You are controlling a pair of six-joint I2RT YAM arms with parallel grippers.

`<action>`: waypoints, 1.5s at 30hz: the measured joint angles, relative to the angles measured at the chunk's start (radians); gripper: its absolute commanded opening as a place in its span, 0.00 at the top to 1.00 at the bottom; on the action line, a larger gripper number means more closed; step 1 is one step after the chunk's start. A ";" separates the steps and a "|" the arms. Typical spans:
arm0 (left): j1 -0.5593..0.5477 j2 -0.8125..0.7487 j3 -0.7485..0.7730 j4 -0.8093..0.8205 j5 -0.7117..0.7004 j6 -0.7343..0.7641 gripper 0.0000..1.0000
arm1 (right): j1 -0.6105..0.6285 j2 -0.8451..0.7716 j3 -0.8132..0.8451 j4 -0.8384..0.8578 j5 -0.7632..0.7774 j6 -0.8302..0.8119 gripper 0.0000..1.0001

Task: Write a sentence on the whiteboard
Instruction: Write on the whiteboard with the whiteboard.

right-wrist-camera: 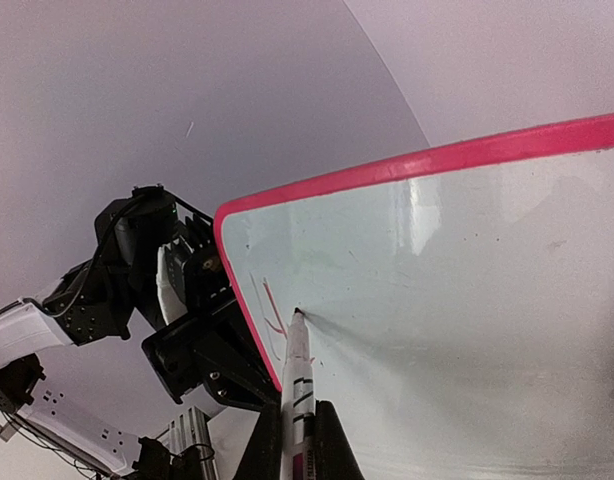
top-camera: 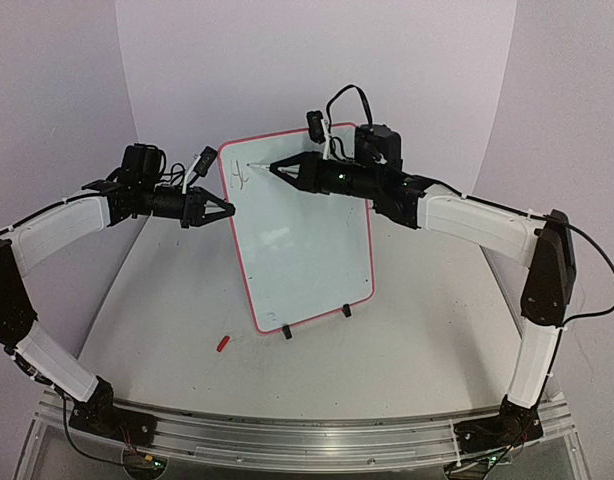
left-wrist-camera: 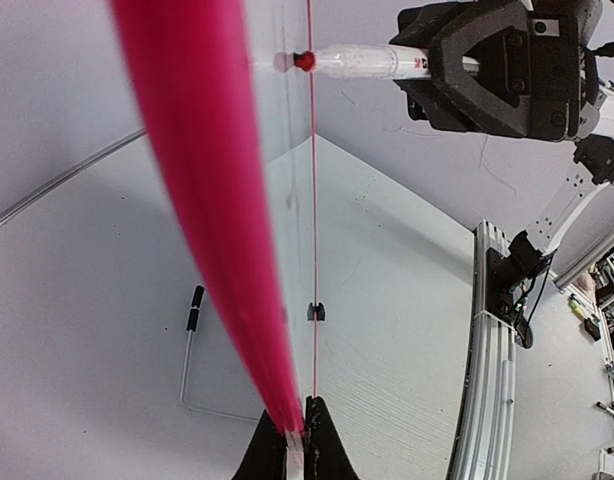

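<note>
Whiteboard (top-camera: 302, 240): stood centre frame on the worktop (top-camera: 417, 330), propped on black clips (top-camera: 285, 332).
Sentence (top-camera: 241, 176): only a few reddish strokes, in the board's upper-left corner.
Left hand (top-camera: 225, 211): closed on the board's red rim, upper left side.
Right hand (top-camera: 275, 167): gripped a marker (top-camera: 259, 165), tip touching the board just right of the strokes.
Red cap (top-camera: 223, 343): lay on the worktop, lower left of the board.

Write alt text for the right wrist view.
The right end effector holds a marker, tip on the whiteboard beside a few red strokes near a corner. Behind the pink rim, the left end effector grips the board's edge.
</note>
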 measured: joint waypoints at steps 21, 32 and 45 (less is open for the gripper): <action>-0.005 0.000 0.006 -0.008 -0.014 0.000 1.00 | 0.000 0.018 0.026 -0.033 -0.028 -0.001 1.00; -0.005 0.000 0.006 -0.008 -0.022 -0.002 1.00 | 0.001 0.017 -0.008 -0.058 -0.053 -0.016 1.00; -0.008 0.000 0.010 -0.010 -0.028 -0.003 1.00 | 0.005 -0.021 -0.032 -0.070 0.014 -0.028 1.00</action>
